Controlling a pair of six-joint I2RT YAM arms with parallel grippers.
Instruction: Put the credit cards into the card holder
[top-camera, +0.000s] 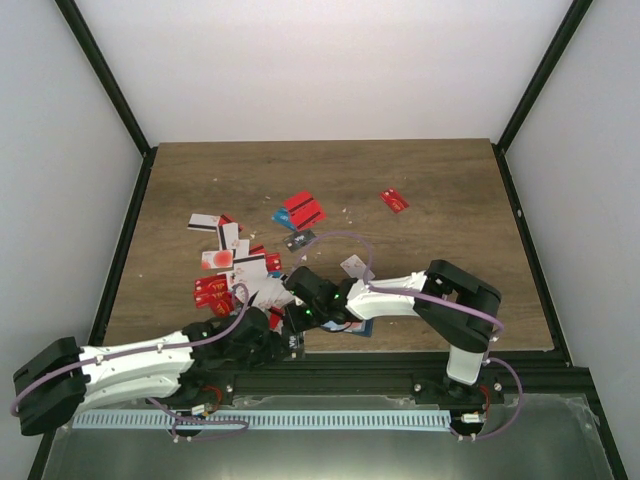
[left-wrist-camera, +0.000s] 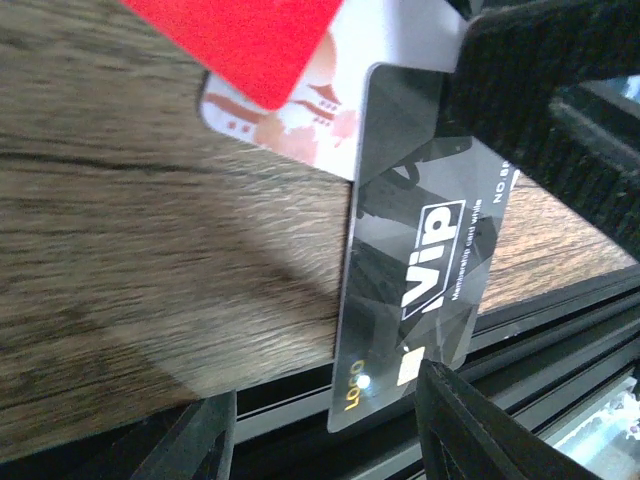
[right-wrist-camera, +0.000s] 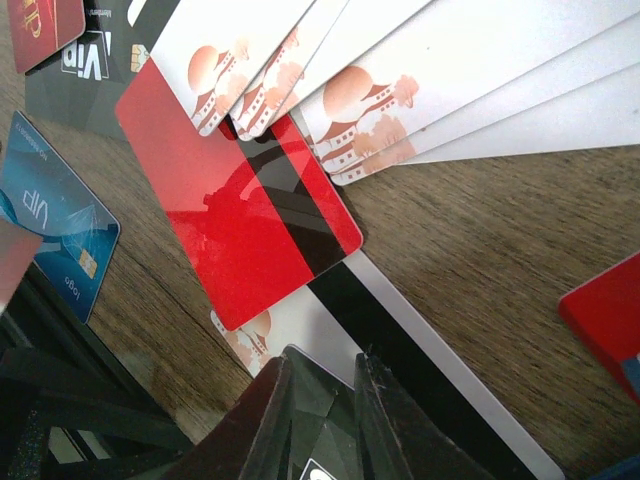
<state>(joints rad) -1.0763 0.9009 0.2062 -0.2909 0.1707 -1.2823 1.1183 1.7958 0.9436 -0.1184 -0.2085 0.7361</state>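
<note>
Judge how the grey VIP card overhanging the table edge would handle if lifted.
The grey VIP card looks thin and flat, so probably light and fairly stiff. Its glossy face suggests it may slip. The overhang past the table edge should ease pinching.

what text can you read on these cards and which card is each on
"Vip": dark grey card, left wrist view
"Logo": same card
Its small print and "NO" number: too small
"Vip": light blue card, right wrist view
"logo": same card
"Vip": half-covered grey card
Gold letters on dark red card: cut off
Top view: nothing legible
</note>
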